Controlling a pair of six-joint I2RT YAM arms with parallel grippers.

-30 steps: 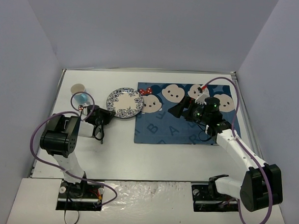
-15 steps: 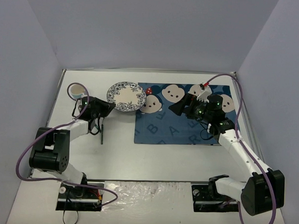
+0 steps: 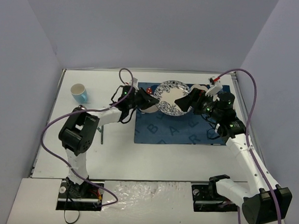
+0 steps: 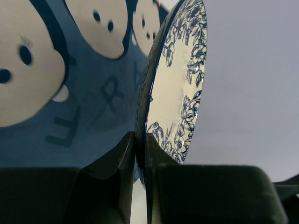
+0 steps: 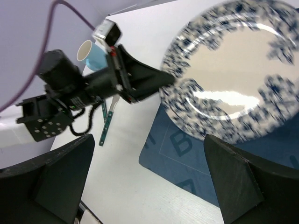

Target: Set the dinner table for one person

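Observation:
A white plate with a blue flower rim [image 3: 169, 97] hangs tilted over the back of the blue cartoon-face placemat [image 3: 181, 130], which lies on the white dinner table [image 3: 153, 159]. My left gripper [image 3: 151, 100] is shut on the plate's left rim; in the left wrist view the rim [image 4: 180, 88] runs edge-on between the closed jaws of the left gripper [image 4: 141, 148]. My right gripper [image 3: 187, 100] is open just right of the plate. In its wrist view the plate [image 5: 238, 70] lies ahead of the right gripper [image 5: 149, 186], whose wide jaws hold nothing.
A light blue cup [image 3: 80, 93] stands at the back left of the table. A green-handled utensil [image 5: 106, 122] lies on the white top left of the placemat, also visible from above as a thin utensil [image 3: 101, 135]. Grey walls close in three sides.
My left arm has stretched to the right, carrying the plate from the table's left part to above the placemat. The right gripper has drawn slightly back and right, staying open.

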